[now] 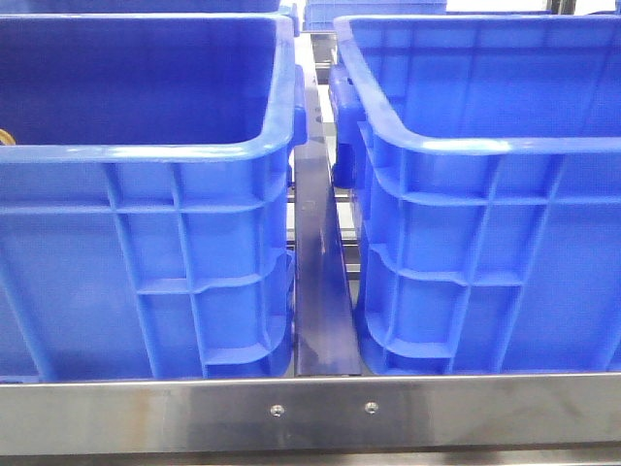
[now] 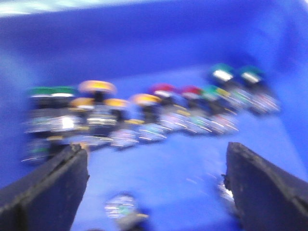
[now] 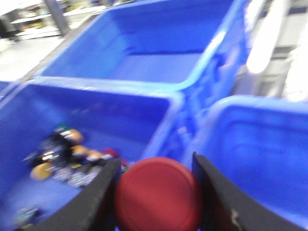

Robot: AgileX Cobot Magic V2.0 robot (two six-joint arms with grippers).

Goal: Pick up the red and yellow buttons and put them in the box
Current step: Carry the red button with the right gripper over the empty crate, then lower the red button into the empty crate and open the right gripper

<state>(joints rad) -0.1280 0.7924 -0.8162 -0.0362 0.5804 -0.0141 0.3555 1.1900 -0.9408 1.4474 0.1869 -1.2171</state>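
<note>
Crates alone in front view, right tool clamping red button.

Two blue crates side by side

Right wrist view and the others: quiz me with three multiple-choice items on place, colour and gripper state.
1. Where do the loose push-buttons lie?
A. on a crate floor
B. on the steel rail
C. on a crate rim

2. What colour is the round cap between the right gripper fingers?
A. green
B. yellow
C. red

3. How does the left gripper stand?
A. shut on a cap
B. open, empty
C. out of view

Answers: 1 A, they sit on the blue plastic crate bottom; 2 C, a red dome shows; 3 B, bare floor shows between its fingers.
</note>
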